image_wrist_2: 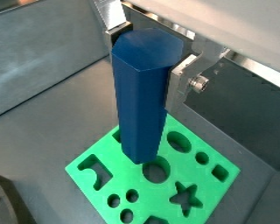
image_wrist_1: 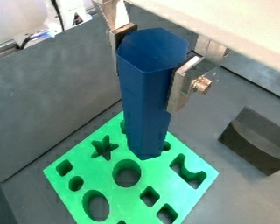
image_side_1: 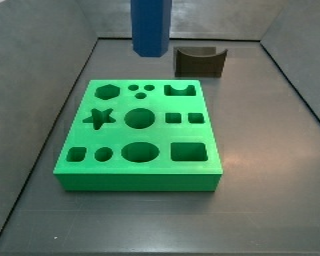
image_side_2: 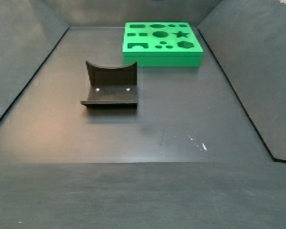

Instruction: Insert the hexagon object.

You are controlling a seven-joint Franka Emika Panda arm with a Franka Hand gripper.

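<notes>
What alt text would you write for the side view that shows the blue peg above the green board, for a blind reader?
A blue hexagon object hangs upright above the far edge of a green board with shaped holes, its lower end clear of the board. The gripper holding it is out of frame. A dark brown block with a curved notch sits behind the board.

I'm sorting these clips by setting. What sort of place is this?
Probably a robot test cell, not a home or workshop: a bare grey walled floor, a green board with shaped holes, and the gripper holding the blue hexagon object upright above that board.
</notes>
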